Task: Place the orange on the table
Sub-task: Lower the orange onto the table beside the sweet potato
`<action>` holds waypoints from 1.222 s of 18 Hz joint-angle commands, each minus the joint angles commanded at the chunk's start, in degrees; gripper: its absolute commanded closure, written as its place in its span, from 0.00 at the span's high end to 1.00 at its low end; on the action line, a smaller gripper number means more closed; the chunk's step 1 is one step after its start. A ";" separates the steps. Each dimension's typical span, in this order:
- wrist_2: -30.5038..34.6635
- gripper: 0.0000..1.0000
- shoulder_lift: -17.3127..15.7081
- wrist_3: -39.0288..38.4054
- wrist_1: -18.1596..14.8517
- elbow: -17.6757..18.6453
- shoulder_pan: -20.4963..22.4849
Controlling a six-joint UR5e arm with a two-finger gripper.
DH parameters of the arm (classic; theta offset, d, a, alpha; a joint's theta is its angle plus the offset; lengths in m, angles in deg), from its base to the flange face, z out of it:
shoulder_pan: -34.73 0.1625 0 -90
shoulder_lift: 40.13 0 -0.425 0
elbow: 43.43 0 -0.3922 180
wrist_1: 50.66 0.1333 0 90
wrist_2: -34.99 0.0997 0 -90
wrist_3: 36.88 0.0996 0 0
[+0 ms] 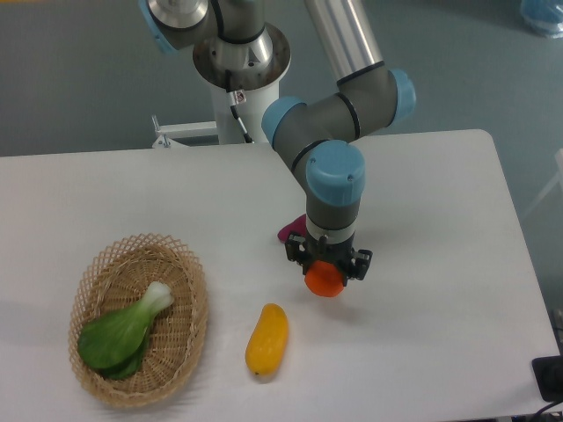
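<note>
You've got the gripper [326,274] pointing straight down over the table [440,264], approx. mid-table and a bit right of centre. Its two dark fingers [296,253] sit on either side of the orange [325,280] and pinch it; the fruit's lower half pokes out below the fingertips. A small shadow lies on the white top right under and just right of the orange, but the fruit is held clear of the surface, not touching it.

Behind the gripper, on the far-left side, you see a sliver of the purple sweet potato [290,230]; most of it is hidden by the wrist, w/ only the left end showing. It lies on the table, near the orange but apart from it.

Nearer the front edge, left of and below the gripper, the yellow-orange mango-like fruit [266,340] lies on the table, long axis roughly front to back, well apart from the orange.

Far left you have the oval wicker basket [189,272] w/ a bok choy [125,331] inside, white stem end toward the upper right, green leaves toward the lower left.

The arm's blue-capped joints fold back toward the base [239,53] at the far edge.
</note>
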 joint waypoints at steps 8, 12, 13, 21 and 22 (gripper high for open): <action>0.35 0.72 1.50 0.00 0.09 0.70 -1.06; 0.44 0.72 1.50 -0.35 0.09 0.70 -1.06; 0.44 0.72 1.59 -0.35 0.09 0.70 -1.06; 0.44 0.97 1.15 -0.44 0.00 0.00 -1.06; 0.35 1.00 0.89 -0.61 -0.09 -0.26 -1.06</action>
